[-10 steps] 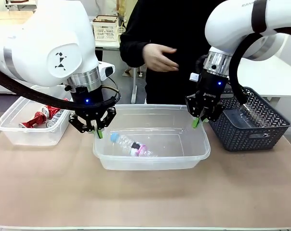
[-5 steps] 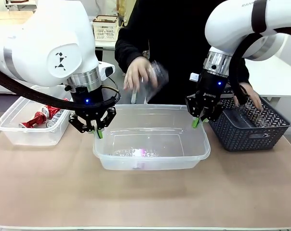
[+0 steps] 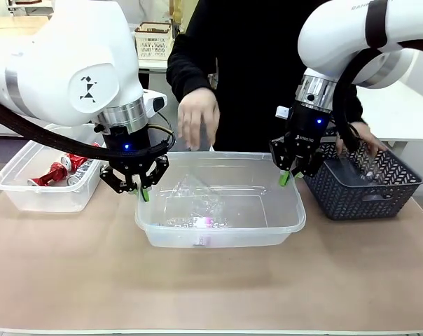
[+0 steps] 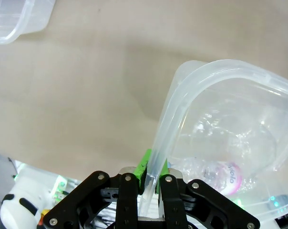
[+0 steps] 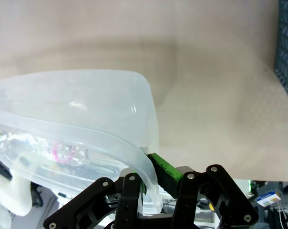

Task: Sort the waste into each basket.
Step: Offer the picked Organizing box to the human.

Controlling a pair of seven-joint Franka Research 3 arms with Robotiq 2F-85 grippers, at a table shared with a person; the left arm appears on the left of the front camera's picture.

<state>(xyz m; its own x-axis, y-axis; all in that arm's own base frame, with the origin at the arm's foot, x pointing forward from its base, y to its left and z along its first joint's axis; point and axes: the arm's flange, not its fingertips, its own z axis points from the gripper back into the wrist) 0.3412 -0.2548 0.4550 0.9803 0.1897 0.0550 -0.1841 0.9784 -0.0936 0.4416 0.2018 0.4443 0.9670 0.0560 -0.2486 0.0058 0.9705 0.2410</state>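
Since a second ago the person's hand (image 3: 197,117) dropped a crumpled clear cup (image 3: 197,190) into the middle tub (image 3: 218,238), joining the pink-labelled bottle (image 3: 197,222). Left gripper (image 3: 143,190) and right gripper (image 3: 288,176) have fingers clamped on its rim, so I'd just hold level. Red cans (image 3: 57,170) sit in the far-left tub (image 3: 29,197).

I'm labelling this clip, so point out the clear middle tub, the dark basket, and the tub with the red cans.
clear middle tub (image 3: 218,236), front view, near wall.
dark basket (image 3: 365,199), front view, near cut-out wall.
tub with the red cans (image 3: 43,197), front view, near wall.
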